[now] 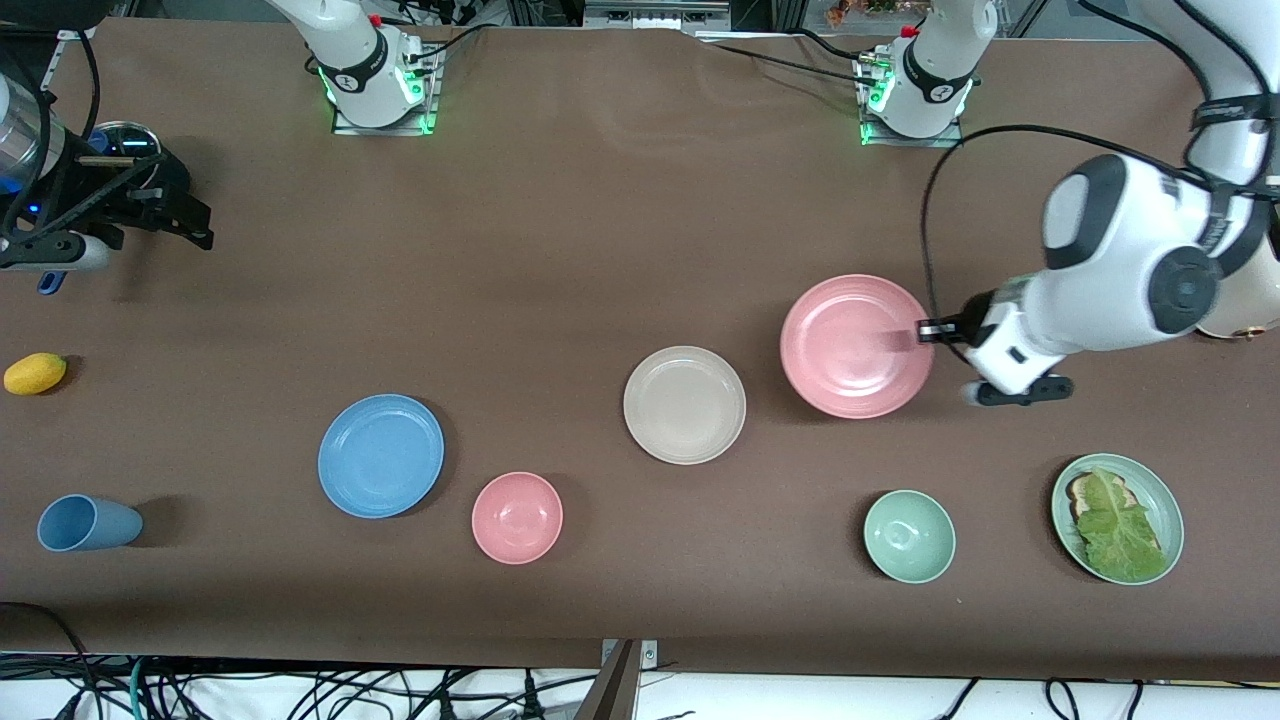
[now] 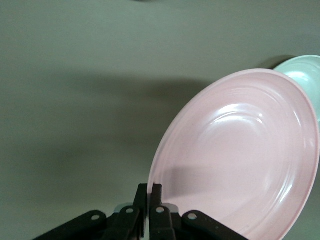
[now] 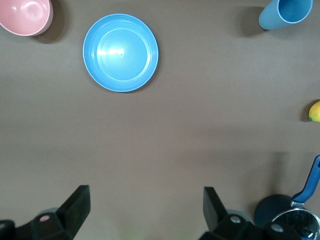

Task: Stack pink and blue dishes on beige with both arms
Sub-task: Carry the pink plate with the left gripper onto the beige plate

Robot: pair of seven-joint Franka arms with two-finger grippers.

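Nothing was stacked yet: the left gripper [image 1: 925,333] clenched the lifted pink plate [image 1: 855,345] at the beige plate's [image 1: 684,404] two o'clock, the blue plate [image 1: 380,455] sat on the bench [image 1: 600,200] at its nine o'clock, and the right gripper [image 3: 145,210] waited, released

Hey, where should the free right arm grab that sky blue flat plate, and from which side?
Take the sky blue round matte plate by its thin raised rim, one finger inside and one under the edge. It lies flat and too wide to span, so only the rim offers a pinch. Come down from the robot-base side, where the open right pincer waits; the pink bowl crowds the four o'clock edge.
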